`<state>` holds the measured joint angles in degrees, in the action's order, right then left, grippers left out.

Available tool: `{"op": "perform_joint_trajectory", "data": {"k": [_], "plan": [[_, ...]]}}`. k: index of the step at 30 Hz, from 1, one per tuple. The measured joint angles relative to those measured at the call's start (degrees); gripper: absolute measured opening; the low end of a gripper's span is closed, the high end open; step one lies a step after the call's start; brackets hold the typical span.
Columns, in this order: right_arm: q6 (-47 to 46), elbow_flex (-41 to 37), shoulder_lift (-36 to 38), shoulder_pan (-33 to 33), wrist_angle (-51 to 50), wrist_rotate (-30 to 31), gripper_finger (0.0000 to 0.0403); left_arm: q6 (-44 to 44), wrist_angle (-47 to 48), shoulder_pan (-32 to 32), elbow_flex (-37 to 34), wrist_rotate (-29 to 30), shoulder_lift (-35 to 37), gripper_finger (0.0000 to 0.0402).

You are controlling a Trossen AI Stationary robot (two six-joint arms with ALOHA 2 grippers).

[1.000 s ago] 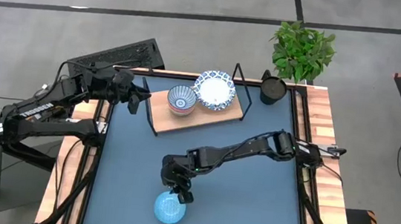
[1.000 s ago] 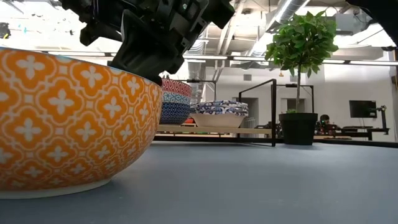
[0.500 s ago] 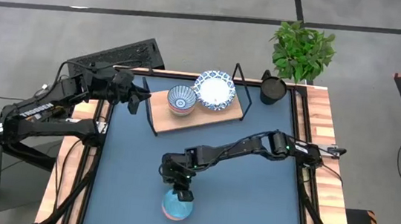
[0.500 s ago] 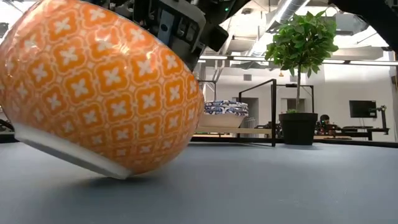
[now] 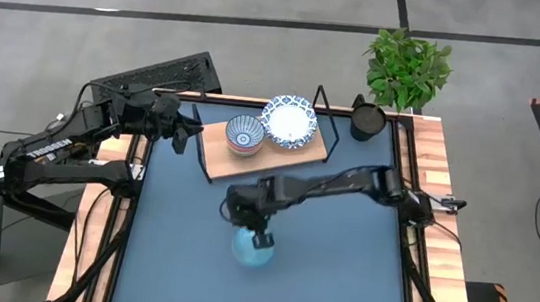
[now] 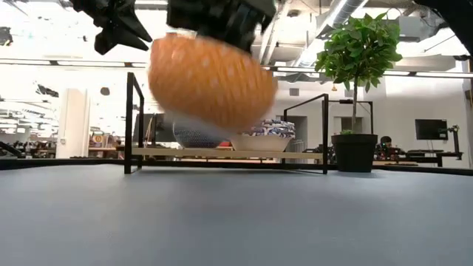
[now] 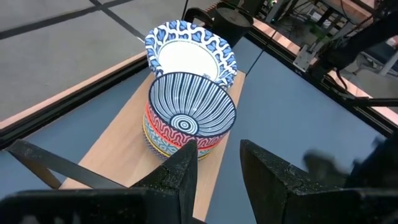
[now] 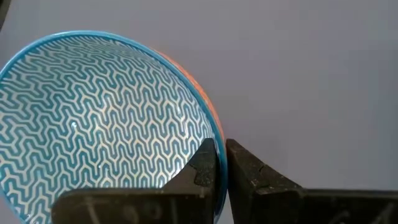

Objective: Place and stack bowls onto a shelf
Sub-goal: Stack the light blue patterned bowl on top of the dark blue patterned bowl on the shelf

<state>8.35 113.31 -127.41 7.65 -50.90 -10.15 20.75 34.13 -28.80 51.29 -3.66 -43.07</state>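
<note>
A small bowl (image 5: pixel 253 249), orange outside and light blue with a zigzag inside (image 8: pixel 99 124), hangs above the blue tabletop, with my right gripper (image 5: pixel 261 239) shut on it. In the low view the bowl (image 6: pixel 211 81) is clear of the table. On the wooden shelf (image 5: pixel 302 152) at the far side stand a stack of small patterned bowls (image 5: pixel 245 134) and white bowls with blue rims (image 5: pixel 289 121). My left gripper (image 5: pixel 183 134) waits open at the shelf's left end, pointing at the stack (image 7: pixel 189 118). My right gripper pinches the bowl's rim (image 8: pixel 213 132) between its two fingers, one finger (image 8: pixel 204 165) inside the bowl and the other outside. The fingers come from above, slanting down. The bowl is lifted clear of the table, tilted, hanging below the fingers.
A black plant pot stands at the far right beside the shelf's black wire frame (image 5: pixel 321 104). The plant (image 5: pixel 408 65) in it stands at the table's far right corner. Wooden strips (image 5: pixel 432 178) run along the table's sides. Bare blue tabletop (image 5: pixel 338 269) surrounds the held bowl.
The orange bowl stood flat near the table's near edge; my right gripper tipped it up by the rim, then lifted it clear. Gripper and bowl have gone up and toward the far edge, toward the shelf.
</note>
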Motion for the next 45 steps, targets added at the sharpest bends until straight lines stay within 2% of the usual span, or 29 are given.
{"op": "perform_joint_trajectory", "data": {"k": [6,10,17,20,23,28,30,45], "plan": [[4.25,2.65,8.96,-5.26,-7.11,6.27,0.0039,-0.04,0.07,0.01,0.00,1.34,-0.02,0.0106],[5.53,4.81,14.72,-10.40,-7.02,11.13,0.0039,-0.08,0.04,0.00,0.00,2.88,-0.02,0.0106],[4.96,13.67,16.72,-22.91,-6.28,13.30,0.0039,-0.07,0.14,0.00,0.00,3.02,-0.02,0.0106],[4.78,17.66,16.15,-28.44,-8.13,11.41,0.0039,-0.02,0.66,0.00,0.00,3.02,-0.02,0.0106],[4.78,19.67,14.63,-32.70,-6.98,6.74,0.0039,-0.02,1.41,0.00,0.00,3.01,-0.05,0.0106],[3.89,19.92,11.89,-35.70,-5.59,1.62,0.0039,-0.09,1.44,0.00,0.00,2.97,-0.07,0.0106],[3.94,19.89,10.61,-35.58,-7.32,0.25,0.0039,-0.11,1.49,0.00,0.00,2.97,-0.04,0.0106],[5.85,21.64,0.52,-34.02,-1.91,-3.76,0.0039,-0.15,1.64,0.00,0.00,2.84,-0.07,0.0106]]}}
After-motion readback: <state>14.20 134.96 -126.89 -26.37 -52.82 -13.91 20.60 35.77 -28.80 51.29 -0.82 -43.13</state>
